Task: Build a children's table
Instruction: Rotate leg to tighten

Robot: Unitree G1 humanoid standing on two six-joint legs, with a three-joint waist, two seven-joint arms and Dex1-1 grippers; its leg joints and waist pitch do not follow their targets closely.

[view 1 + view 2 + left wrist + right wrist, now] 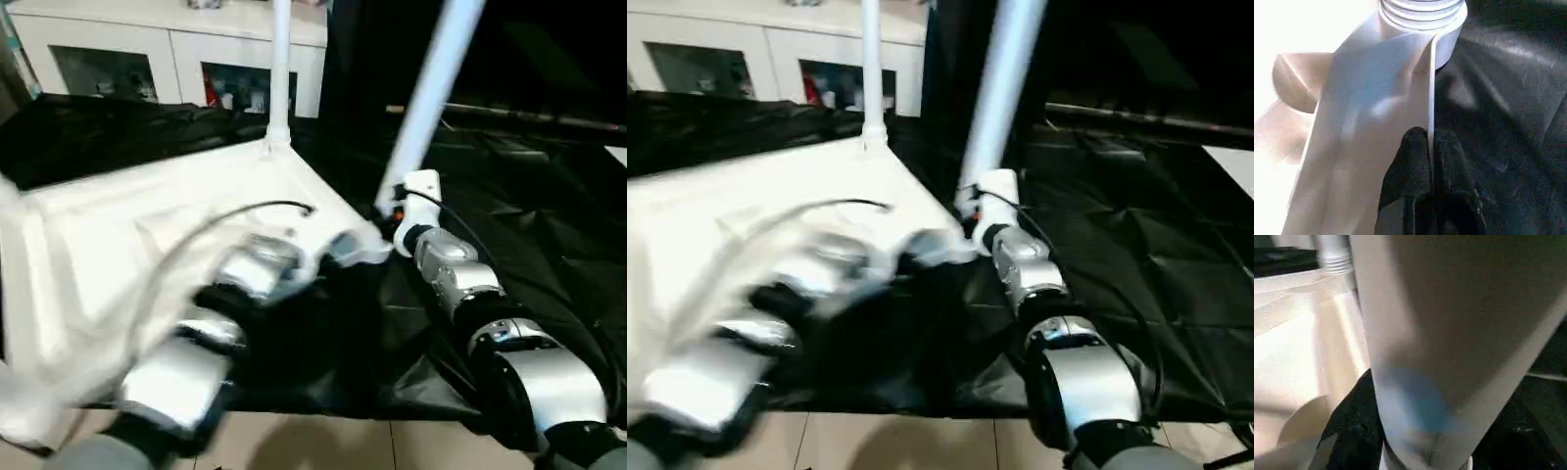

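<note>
Two silver forearms rise from the bottom edge of the head views. Near the centre, the left gripper [1429, 147] is pinched closed on the thin raised rim of the white tabletop [147, 235], one black finger on each side of the rim's edge, as the left wrist view shows. That rim runs up the frame to a rounded corner socket with a threaded end seated in it.

The tabletop lies upside down across the left and centre of the frame on a black sheet [529, 225], with pale floor [323, 446] along the bottom edge.

At centre right, the right gripper [397, 211] is clamped around the lower end of one white leg [436, 73], which tilts up toward the upper right, just beside the tabletop's near right corner.

A second leg [280, 69] stands upright in the far corner socket, at top centre. Another leg is partly visible at the lower left edge.

Across the upper left stands a white glass-fronted cabinet [167, 44]. No writing can be read.
</note>
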